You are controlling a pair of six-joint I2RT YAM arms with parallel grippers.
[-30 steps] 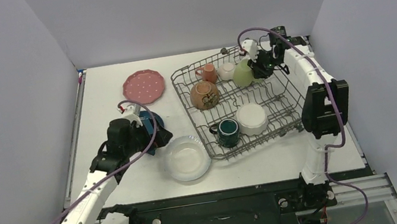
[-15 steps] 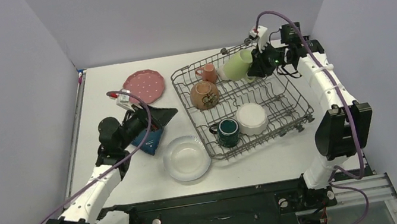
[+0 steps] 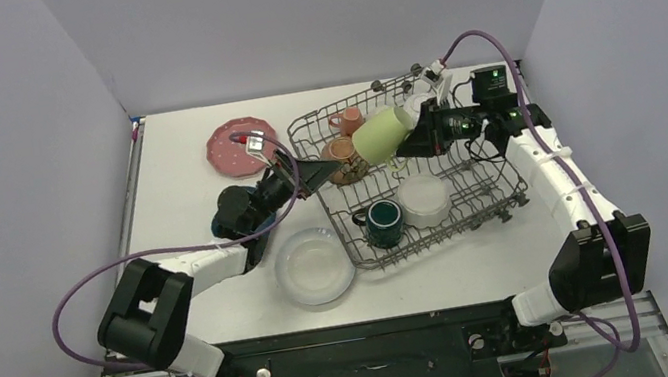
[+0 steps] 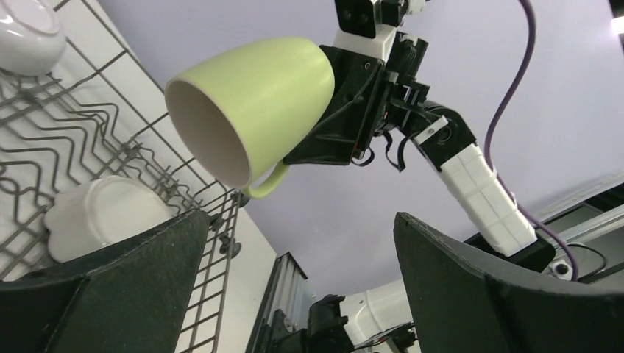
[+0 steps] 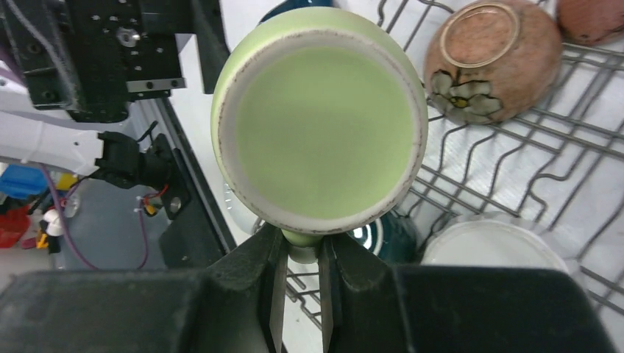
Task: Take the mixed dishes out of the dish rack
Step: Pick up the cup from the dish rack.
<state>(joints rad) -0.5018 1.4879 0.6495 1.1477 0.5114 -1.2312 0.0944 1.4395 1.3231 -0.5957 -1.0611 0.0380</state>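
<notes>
White table point(image 3: 173, 153); above its dish rack point(image 3: 509, 183), light-green cup point(image 3: 380, 136) now farther left.

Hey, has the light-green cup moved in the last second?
Yes. The light-green cup, clamped by its handle in the right gripper, has left the dish rack's far right corner and shifted left, now hanging over the middle near the brown bowl.

Counting as I stand here: one dish rack point(image 3: 438, 233). Three cups: orange cup point(image 3: 351, 121), dark green mug point(image 3: 382, 222), light-green cup point(image 3: 380, 136). Four bowls: brown bowl point(image 3: 339, 161), large white bowl point(image 3: 423, 200), two small white bowls point(image 4: 22, 33). Two plates: pink dotted plate point(image 3: 230, 150), white plate point(image 3: 312, 266). One blue dish point(image 3: 258, 241), mostly hidden.
</notes>
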